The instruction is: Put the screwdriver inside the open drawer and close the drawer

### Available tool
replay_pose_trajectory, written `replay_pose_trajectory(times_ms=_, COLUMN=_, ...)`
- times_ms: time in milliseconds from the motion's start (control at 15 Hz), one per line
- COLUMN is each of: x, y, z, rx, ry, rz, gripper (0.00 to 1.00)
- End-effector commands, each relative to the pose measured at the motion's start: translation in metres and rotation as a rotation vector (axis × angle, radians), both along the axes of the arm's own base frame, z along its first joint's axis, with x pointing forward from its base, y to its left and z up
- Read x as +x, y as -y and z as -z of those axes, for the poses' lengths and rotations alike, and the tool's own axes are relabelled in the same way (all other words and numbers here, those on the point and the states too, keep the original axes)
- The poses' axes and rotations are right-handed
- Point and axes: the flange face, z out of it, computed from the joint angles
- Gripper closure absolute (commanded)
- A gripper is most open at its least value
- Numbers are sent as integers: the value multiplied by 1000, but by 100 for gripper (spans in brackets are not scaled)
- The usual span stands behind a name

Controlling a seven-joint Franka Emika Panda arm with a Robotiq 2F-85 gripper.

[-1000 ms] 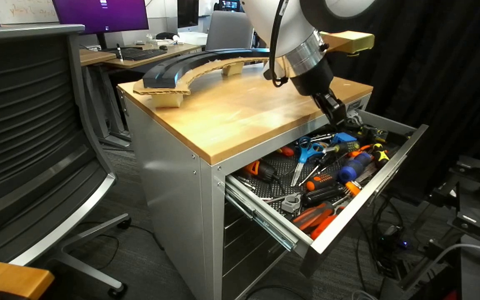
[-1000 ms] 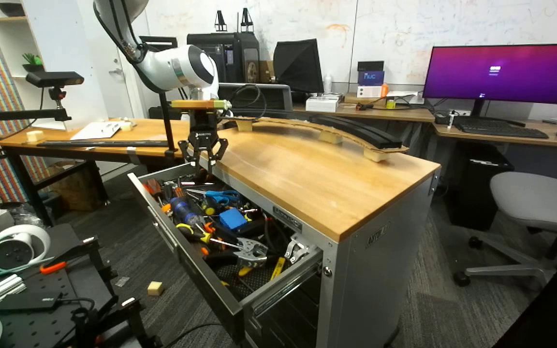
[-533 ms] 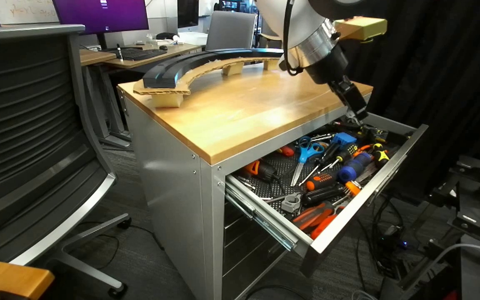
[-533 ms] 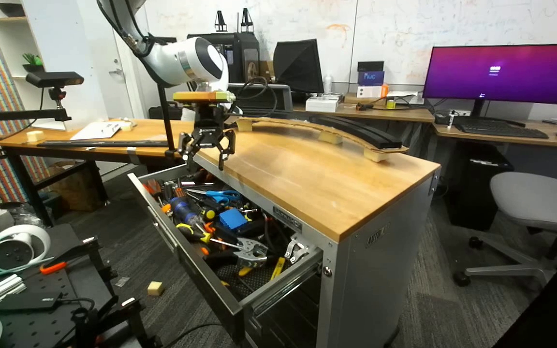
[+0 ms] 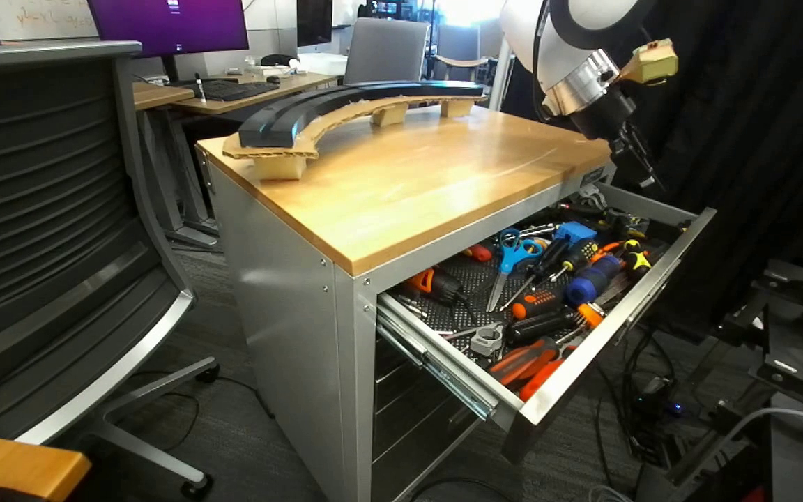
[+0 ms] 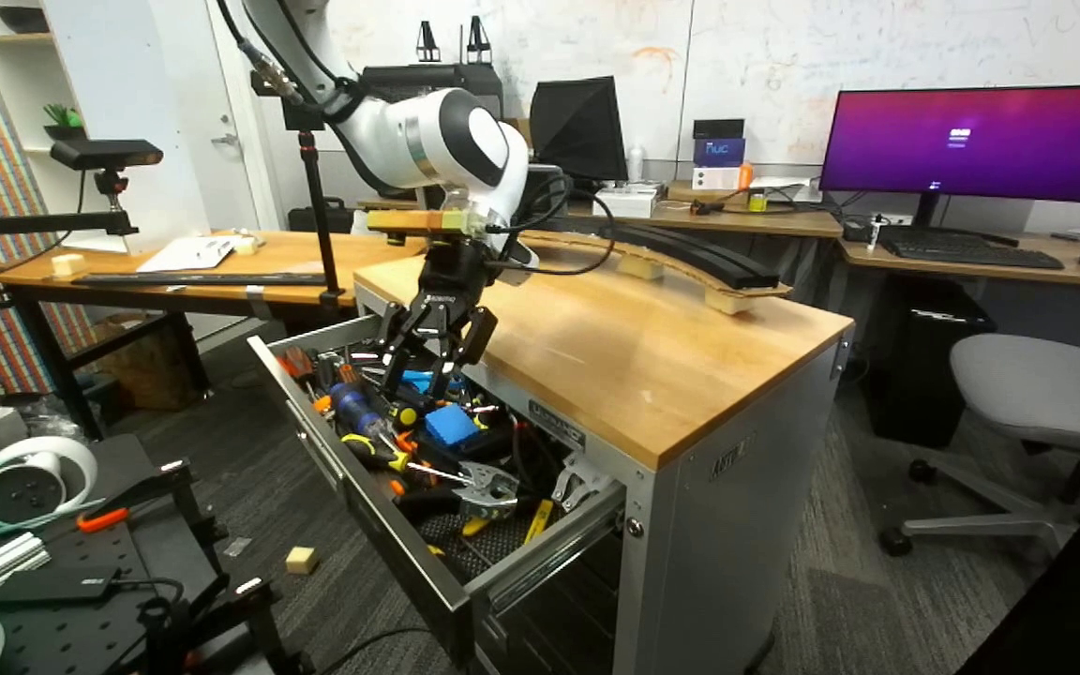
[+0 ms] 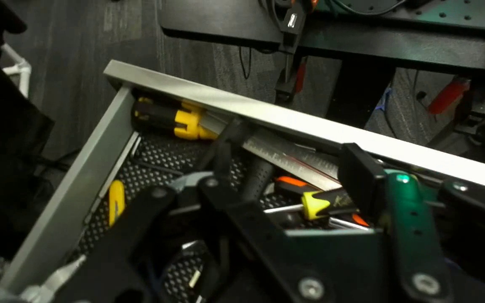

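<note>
The screwdriver, with a short black and yellow handle and a thin shaft, lies among other tools inside the open drawer. Its round yellow-marked end shows in an exterior view, and its handle is hidden behind the gripper in the wrist view. The grey drawer is pulled well out of the cabinet. My gripper is open, with its fingers apart and nothing between them. In an exterior view the gripper hangs tilted above the drawer's far end. In the wrist view the gripper hovers over the tools.
The cabinet's wooden top carries a curved black track on cardboard. In the drawer lie blue scissors, a blue block and orange-handled tools. A black cart stands in front of the drawer. A chair stands beside the cabinet.
My gripper's fingers have spread apart. The screwdriver has dropped slightly and turned among the tools. The arm has lifted away, then swung toward the drawer's far end and tilted. The drawer has not moved.
</note>
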Motion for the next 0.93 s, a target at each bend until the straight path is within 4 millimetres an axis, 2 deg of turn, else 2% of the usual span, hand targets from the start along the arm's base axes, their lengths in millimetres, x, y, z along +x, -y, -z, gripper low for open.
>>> replay_pose_trajectory(times_ms=0, x=-25, y=64, z=-24, rx=31, ry=17, rz=200, gripper=65)
replay_pose_trajectory(times_ms=200, x=-40, y=104, z=-22, rx=45, ry=11, rz=375, gripper=87)
replay_pose_trajectory(times_ms=333, x=-45, y=117, z=-8, rx=72, ry=19, rz=494, gripper=92)
replay_pose_trajectory(times_ms=467, x=-45, y=121, z=9, rx=79, ry=48, rz=613, gripper=96)
replay_pose_trajectory(times_ms=533, x=-45, y=124, z=13, rx=80, ry=74, rz=665, gripper=91)
replay_pose_trajectory(times_ms=667, x=-47, y=129, z=27, rx=59, ry=114, rz=766, gripper=90)
replay_pose_trajectory(times_ms=733, x=-39, y=129, z=21, rx=49, ry=156, rz=785, gripper=71)
replay_pose_trajectory(times_ms=800, x=-24, y=123, z=9, rx=41, ry=199, rz=755, gripper=65)
replay_pose_trajectory(times_ms=867, x=-39, y=129, z=27, rx=54, ry=130, rz=727, gripper=85)
